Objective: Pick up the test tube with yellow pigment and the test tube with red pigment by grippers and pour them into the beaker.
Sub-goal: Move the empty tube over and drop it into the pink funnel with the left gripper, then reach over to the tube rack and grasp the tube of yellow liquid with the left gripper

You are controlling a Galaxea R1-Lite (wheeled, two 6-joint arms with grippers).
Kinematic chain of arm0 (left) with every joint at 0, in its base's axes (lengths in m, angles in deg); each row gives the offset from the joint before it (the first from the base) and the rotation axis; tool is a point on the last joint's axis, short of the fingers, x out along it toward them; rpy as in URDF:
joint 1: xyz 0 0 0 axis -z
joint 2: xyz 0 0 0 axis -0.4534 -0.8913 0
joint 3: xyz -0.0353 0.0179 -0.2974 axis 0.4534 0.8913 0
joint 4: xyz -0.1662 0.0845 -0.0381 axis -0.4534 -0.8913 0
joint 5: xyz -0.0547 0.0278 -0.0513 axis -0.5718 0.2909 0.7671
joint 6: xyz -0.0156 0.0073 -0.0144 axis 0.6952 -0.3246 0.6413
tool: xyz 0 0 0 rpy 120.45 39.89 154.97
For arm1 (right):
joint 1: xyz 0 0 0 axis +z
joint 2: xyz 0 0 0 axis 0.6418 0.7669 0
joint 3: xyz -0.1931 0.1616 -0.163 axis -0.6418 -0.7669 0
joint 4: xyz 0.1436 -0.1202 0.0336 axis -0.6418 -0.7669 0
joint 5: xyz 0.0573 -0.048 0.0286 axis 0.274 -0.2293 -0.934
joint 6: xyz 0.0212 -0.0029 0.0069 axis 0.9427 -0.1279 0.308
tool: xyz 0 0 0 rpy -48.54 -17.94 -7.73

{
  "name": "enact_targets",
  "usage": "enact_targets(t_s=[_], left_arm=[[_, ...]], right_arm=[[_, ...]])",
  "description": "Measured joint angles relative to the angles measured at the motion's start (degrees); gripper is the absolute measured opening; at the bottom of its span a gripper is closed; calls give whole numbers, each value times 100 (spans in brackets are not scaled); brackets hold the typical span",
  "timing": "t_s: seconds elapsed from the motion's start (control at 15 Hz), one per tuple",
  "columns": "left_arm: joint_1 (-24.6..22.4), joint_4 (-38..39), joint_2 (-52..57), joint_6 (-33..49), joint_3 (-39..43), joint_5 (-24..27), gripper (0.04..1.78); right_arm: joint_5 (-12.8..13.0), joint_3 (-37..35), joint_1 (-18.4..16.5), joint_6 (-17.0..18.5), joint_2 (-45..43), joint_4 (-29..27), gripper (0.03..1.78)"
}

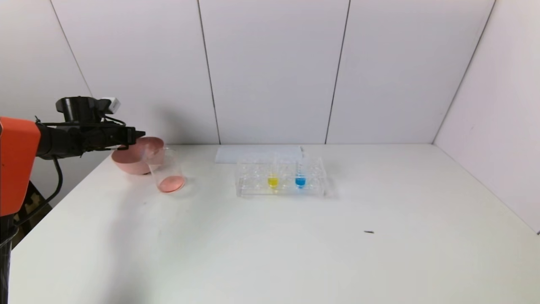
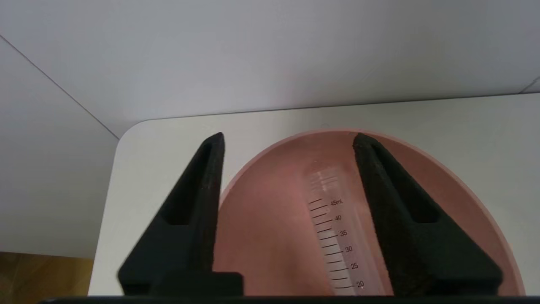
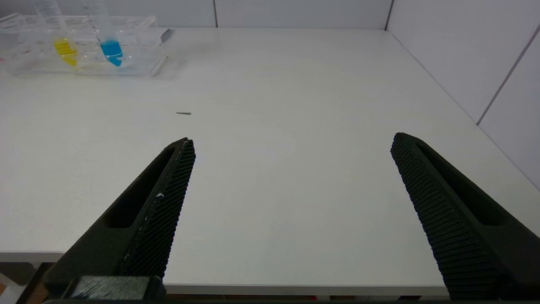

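Red's already in the beaker (image 1: 168, 173) mid-left, left gripper (image 2: 287, 139) half open over the empty tube (image 2: 333, 228), yellow tube (image 1: 273, 175) still racked.

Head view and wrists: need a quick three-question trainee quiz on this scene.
1. True or false: the yellow test tube stands in the tube rack.
2. Which liquid colour sits in the beaker? A blue, B orange-red, C yellow.
3. Fill in: the left claw is open above the ___ bowl, where a clear graduated tube lies.
Key: 1 true; 2 B; 3 pink.
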Motion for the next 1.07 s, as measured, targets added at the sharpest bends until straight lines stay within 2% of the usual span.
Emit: enact_targets(t_s=[0.2,0.4,0.67,1.07], left_arm=[[-9,7,9,0,-1,11,153],[-9,30,48,-9,51,9,175],[-2,49,332,-21,295,16,176],[152,71,1425,-48,1364,35,176]], right_arm=[[0,0,0,-2,0,0,170],[-2,0,0,-2,0,0,170],[0,0,0,-5,0,0,170],[0,0,0,0,0,0,170]])
